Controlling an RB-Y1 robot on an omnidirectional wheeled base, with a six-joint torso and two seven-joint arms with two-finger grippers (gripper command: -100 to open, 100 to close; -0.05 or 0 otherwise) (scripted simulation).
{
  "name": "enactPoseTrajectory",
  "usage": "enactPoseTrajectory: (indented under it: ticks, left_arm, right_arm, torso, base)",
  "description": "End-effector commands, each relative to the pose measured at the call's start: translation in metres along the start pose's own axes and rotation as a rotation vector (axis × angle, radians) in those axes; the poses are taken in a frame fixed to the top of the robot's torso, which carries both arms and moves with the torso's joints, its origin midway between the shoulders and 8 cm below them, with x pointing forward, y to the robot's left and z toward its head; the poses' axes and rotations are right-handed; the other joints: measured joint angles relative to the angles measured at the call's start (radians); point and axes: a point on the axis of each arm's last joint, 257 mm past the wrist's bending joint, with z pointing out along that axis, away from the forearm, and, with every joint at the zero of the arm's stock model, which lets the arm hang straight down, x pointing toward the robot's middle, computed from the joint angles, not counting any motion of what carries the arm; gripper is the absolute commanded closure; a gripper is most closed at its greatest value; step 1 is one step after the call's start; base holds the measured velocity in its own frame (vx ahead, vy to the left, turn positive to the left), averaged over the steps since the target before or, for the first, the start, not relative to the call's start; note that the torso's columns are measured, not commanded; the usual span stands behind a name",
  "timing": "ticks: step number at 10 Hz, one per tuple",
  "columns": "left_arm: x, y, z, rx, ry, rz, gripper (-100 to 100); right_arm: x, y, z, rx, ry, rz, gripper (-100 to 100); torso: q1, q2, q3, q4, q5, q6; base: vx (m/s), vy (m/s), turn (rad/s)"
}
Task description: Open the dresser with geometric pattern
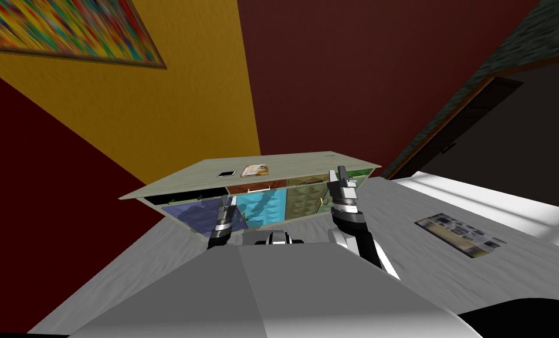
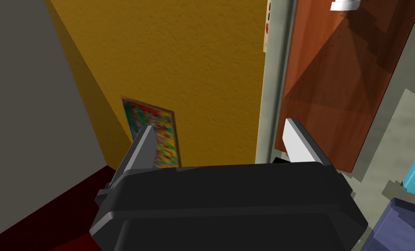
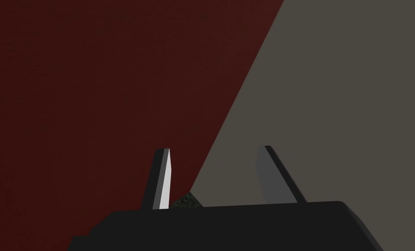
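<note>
**Position.** The dresser (image 1: 295,164) stands close ahead at 12 o'clock. Its long axis runs from 9 to 3 o'clock, and its patterned fronts face 6 o'clock, toward the robot. Any drawer should therefore travel along the 12-to-6 line, at right angles to that axis.

**Left arm.** The left claw (image 1: 229,202) hangs just before the front face, at the seam between the purple front (image 1: 199,214) and the cyan front (image 1: 272,214). Its fingers (image 2: 146,144) stand spread and hold nothing. The left wrist view shows the claw pointing along the face, not into it. The brown front (image 2: 332,87) lies beside and beyond the finger nearer the dresser. Its white handle (image 2: 345,4) lies further along that front, outside the gap between the fingers. In the head view the brown front sits near this claw, at about 1 o'clock from it.

**Right arm.** The right claw (image 1: 337,175) is raised at the 3 o'clock end of the dresser, level with its top edge. It is spread and empty, and it is aimed upward, away from the fronts.

**Judgement.** The left arm is the nearer to a handle. The coming move calls for the left claw to shift toward 1 o'clock and turn until its gap straddles the white handle. It should then pull toward 6 o'clock. An approach along the face risks a finger striking the brown front first.
</note>
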Motion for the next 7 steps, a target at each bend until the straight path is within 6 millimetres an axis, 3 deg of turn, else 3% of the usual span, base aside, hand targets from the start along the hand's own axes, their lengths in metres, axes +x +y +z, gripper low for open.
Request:
enactPoseTrajectory:
  ticks: [1, 7]
  left_arm:
    - [-0.001, 0.009, -0.009, -0.006, -0.006, -0.005, -100]
    - [-0.004, 0.031, -0.036, -0.013, -0.018, -0.015, -100]
  right_arm:
    - [0.0, 0.0, 0.0, 0.0, 0.0, 0.0, 0]
    - [0.0, 0.0, 0.0, 0.0, 0.0, 0.0, 0]
  torso:
    - [0.0, 0.0, 0.0, 0.0, 0.0, 0.0]
    - [-0.001, 0.0, 0.0, 0.0, 0.0, 0.0]
  base:
    - [0.055, -0.048, 0.01]
    - [0.065, -0.068, 0.026]
